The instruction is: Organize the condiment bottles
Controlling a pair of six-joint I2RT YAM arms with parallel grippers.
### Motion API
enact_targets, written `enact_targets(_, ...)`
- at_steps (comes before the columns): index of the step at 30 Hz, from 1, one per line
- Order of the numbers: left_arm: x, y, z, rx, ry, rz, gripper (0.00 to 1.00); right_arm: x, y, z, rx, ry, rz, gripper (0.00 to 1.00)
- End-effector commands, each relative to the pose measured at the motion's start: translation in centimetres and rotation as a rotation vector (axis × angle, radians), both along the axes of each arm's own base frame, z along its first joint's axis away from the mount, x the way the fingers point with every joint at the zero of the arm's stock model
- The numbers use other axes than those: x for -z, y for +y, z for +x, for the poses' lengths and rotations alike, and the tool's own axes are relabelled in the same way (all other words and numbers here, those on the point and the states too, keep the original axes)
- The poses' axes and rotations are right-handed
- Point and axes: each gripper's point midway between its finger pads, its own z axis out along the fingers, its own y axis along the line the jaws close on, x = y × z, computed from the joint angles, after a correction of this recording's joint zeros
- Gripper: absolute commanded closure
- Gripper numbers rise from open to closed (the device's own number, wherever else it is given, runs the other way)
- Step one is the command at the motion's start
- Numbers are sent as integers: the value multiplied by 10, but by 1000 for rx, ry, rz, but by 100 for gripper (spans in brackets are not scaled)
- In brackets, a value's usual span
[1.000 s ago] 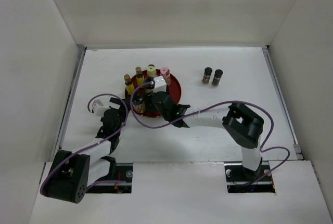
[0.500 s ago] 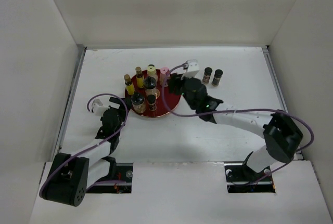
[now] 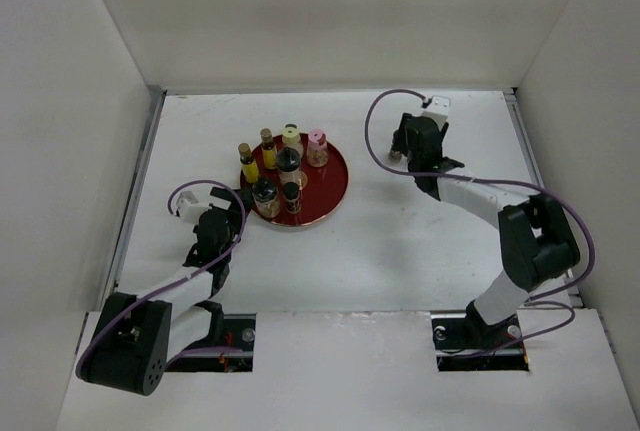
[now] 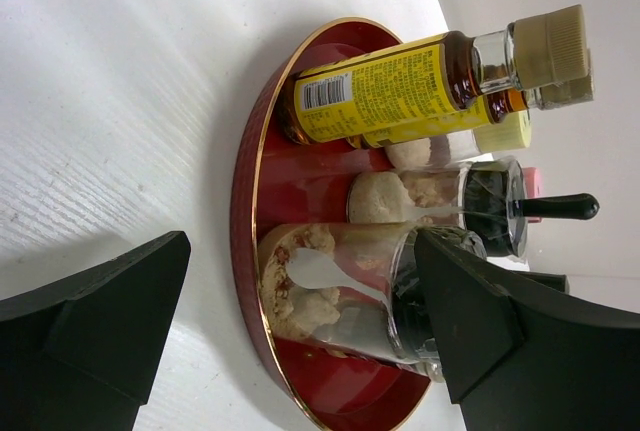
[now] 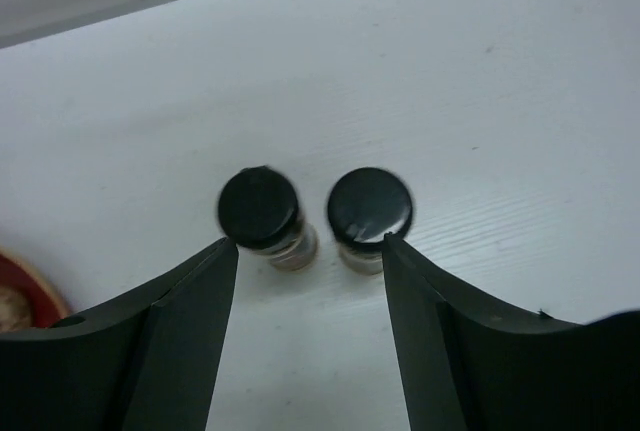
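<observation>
Far right: right gripper (image 5: 310,248) spread wide over two black-capped bottles (image 5: 258,208) standing side by side. Near left: left gripper (image 4: 302,246) released, empty, facing red tray (image 4: 243,191).

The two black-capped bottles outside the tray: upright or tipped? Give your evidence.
Upright. The right wrist view looks down on the round caps of one black-capped bottle and its neighbour, bodies standing on the table.

Your 2 arms, left arm (image 3: 165,291) at lower left and right arm (image 3: 480,196) at right, show white links, black joint housings, looping purple cables (image 3: 367,136), and matte black wedge-shaped fingers (image 5: 170,341).
</observation>
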Motion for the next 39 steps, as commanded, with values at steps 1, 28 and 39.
enact_targets(1,-12,-2,7,1,-41,3,0,-29,-34,16,112,-64,-38,32)
enact_targets(28,-11,-1,9,-4,-42,6,0,13,-49,28,107,37,1,62)
enact_targets(39,-13,-1,8,-3,-48,0,0,-75,-12,-56,16,-148,48,63)
